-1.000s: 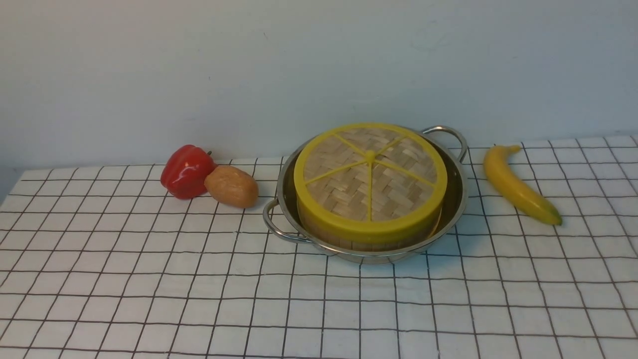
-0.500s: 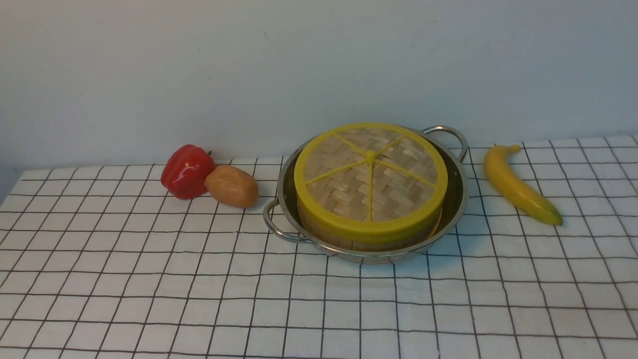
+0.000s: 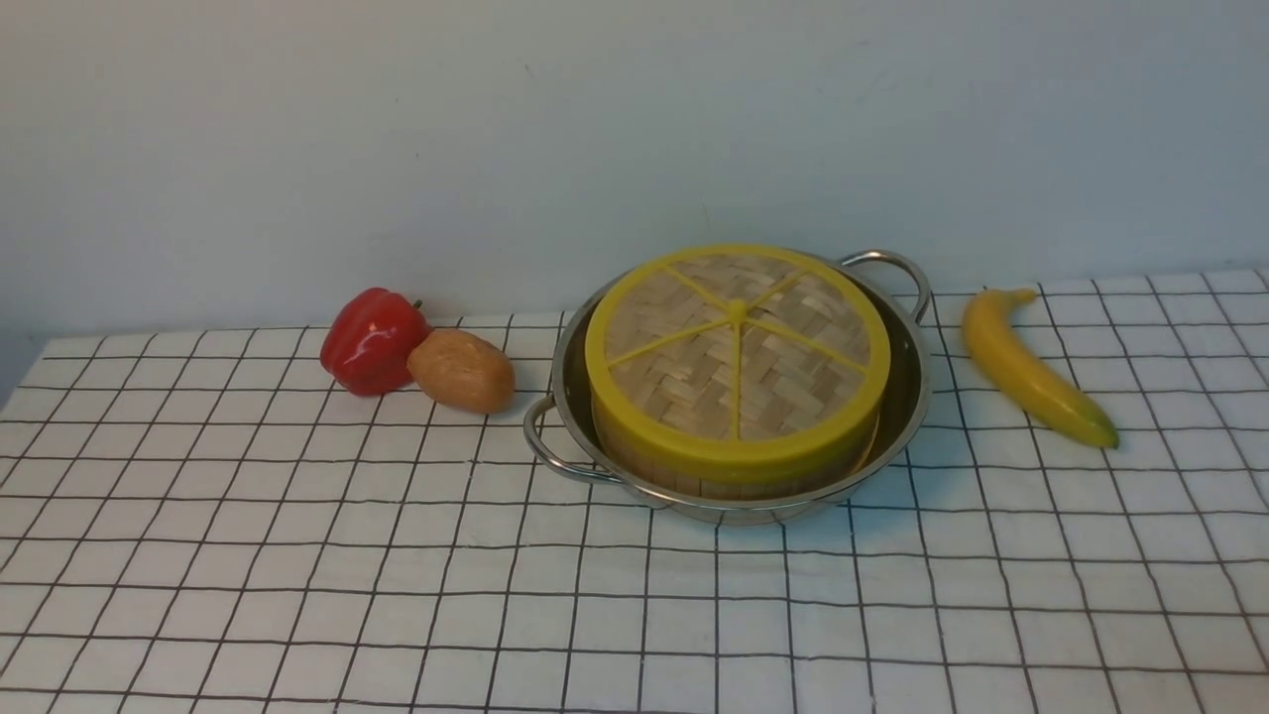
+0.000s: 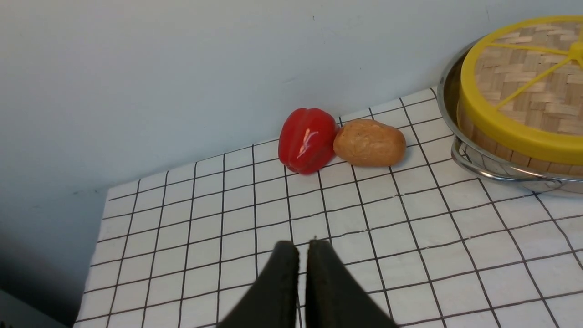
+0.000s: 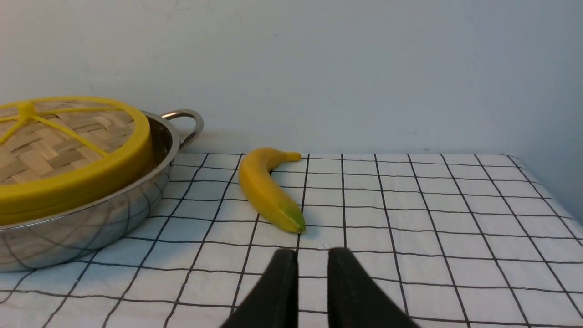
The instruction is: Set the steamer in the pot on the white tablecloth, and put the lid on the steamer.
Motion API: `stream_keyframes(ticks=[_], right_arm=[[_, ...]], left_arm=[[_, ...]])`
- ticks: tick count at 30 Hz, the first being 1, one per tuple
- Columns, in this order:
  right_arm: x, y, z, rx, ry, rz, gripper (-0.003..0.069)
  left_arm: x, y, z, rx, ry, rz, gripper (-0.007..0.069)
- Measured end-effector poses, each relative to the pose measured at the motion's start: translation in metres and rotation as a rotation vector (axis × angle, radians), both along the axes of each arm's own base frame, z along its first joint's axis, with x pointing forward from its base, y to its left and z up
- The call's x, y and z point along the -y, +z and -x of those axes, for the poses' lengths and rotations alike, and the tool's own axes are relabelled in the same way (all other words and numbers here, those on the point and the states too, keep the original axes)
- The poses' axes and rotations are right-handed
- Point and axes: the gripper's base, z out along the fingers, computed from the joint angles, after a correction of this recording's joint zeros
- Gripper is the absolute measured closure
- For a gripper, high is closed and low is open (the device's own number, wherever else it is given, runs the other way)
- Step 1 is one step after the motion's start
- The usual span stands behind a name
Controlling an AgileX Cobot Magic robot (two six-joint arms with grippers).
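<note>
Steamer (image 3: 729, 474) mostly hidden: only a strip of its bamboo wall shows between the lid's rim and the pot's edge; contents not visible. Lid (image 3: 735, 357) sits flat on top of it. Both stand inside the pot (image 3: 897, 416), which rests on the white tablecloth (image 3: 297, 595).

Neither arm shows in the front view. Wrist views cut the pot off partway.

Left claw (image 4: 303, 249): fingers nearly pressed together, a thin slit between them, nothing gripped, above bare cloth well clear of the pot. Pepper (image 4: 307, 140) and potato (image 4: 370, 142) lie touching each other between that claw and the pot.

Right claw (image 5: 312, 257): fingers parted by a narrow gap, nothing between them, touching nothing. Banana (image 5: 268, 191) lies just beside the pot's far handle, well beyond this claw's tips.
</note>
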Motion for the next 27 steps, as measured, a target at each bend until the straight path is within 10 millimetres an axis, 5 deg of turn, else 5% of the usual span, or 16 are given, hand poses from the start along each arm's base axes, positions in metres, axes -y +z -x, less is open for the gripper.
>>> stream_keyframes(ticks=[19,27], right_arm=[[0.0,0.0,0.0,-0.002,0.0,-0.015,0.0483],[0.0,-0.001,0.0,-0.004,0.0,-0.017,0.0462]], left_arm=[[-0.001,0.001,0.002,0.009,0.006,0.001,0.0561],[-0.02,-0.017,0.004,0.059,0.268,0.142,0.0552]])
